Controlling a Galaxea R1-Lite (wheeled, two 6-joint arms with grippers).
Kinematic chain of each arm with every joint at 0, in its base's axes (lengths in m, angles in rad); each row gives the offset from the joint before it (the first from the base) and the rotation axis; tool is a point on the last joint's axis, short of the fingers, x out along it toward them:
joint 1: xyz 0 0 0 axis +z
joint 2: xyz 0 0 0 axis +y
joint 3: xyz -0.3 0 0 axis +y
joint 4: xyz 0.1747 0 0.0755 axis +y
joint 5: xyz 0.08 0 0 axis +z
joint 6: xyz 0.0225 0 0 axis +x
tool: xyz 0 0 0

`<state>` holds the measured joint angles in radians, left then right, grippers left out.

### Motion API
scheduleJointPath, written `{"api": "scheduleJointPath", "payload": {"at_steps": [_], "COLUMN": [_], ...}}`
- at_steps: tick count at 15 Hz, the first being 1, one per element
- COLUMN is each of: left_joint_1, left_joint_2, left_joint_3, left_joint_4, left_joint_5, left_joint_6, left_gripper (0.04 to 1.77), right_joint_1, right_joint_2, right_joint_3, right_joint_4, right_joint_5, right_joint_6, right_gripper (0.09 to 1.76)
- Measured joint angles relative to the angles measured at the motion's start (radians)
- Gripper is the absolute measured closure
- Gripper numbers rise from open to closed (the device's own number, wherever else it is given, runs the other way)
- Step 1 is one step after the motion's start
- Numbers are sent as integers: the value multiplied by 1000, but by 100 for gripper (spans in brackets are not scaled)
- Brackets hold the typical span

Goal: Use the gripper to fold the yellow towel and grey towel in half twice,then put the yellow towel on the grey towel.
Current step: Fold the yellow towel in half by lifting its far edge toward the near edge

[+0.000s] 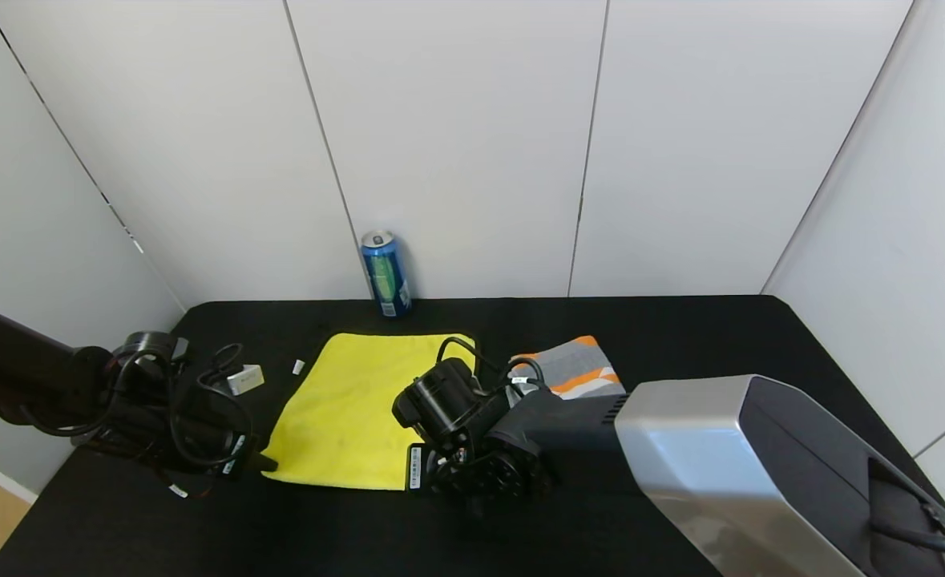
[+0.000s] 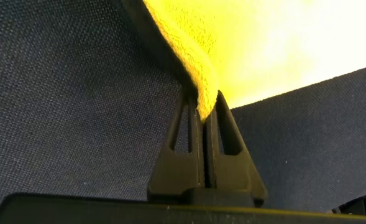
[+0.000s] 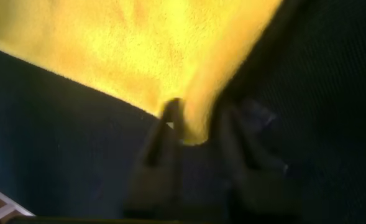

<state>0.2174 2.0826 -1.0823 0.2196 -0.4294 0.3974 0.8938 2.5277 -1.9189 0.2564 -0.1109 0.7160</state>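
Note:
The yellow towel lies spread flat in the middle of the black table. My left gripper is at the towel's near left corner and is shut on it, with yellow cloth pinched between the fingers. My right gripper is at the near right corner, under its wrist in the head view. Its fingers stand apart with the yellow corner between them. The grey towel, with orange patches, lies folded to the right of the yellow one, partly hidden behind my right arm.
A blue can stands at the back edge of the table against the white wall. A small white scrap lies just left of the yellow towel. White walls close in the table at the back and on both sides.

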Motion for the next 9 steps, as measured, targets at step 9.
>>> {"api": "scheduleJointPath", "payload": {"at_steps": [9], "left_joint_1": [0], "left_joint_2": [-9], "left_joint_3": [4], "left_joint_4": [0], "left_joint_5": [-1], "left_joint_6": [-1], "left_gripper": [169], "right_joint_1": [0], "right_joint_2": [-3], "right_joint_3": [6], "right_joint_4": [10], "right_joint_5": [-1], "right_joint_6": [2], "right_gripper": [171]}}
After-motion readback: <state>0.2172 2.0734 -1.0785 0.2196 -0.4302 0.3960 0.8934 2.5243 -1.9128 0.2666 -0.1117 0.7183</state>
